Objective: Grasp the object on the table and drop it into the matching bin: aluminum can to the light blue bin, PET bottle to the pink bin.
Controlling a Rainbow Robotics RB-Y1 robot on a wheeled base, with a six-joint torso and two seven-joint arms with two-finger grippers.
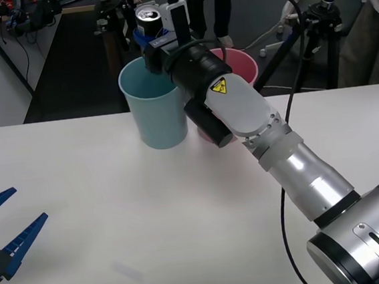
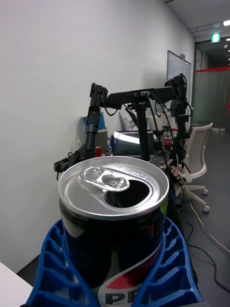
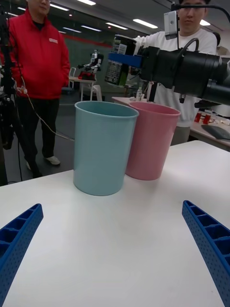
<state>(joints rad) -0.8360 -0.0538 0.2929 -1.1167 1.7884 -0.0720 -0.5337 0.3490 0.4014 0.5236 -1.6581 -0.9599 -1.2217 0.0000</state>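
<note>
The aluminum can (image 1: 149,20) is dark with a silver pull-tab top. My right gripper (image 1: 149,40) is shut on it and holds it upright in the air above the far rim of the light blue bin (image 1: 154,112). Up close, the can (image 2: 114,216) sits between the blue ribbed fingers (image 2: 55,268). From the left wrist, the can (image 3: 120,60) hangs above the light blue bin (image 3: 103,146), with the pink bin (image 3: 151,139) touching it on one side. My left gripper (image 1: 7,237) rests open well above the white table (image 1: 118,236) near its front left edge.
The pink bin (image 1: 236,67) stands behind my right arm, right of the light blue one. People stand beyond the table's far edge, near tripods and cables. The right arm stretches diagonally across the table's right half.
</note>
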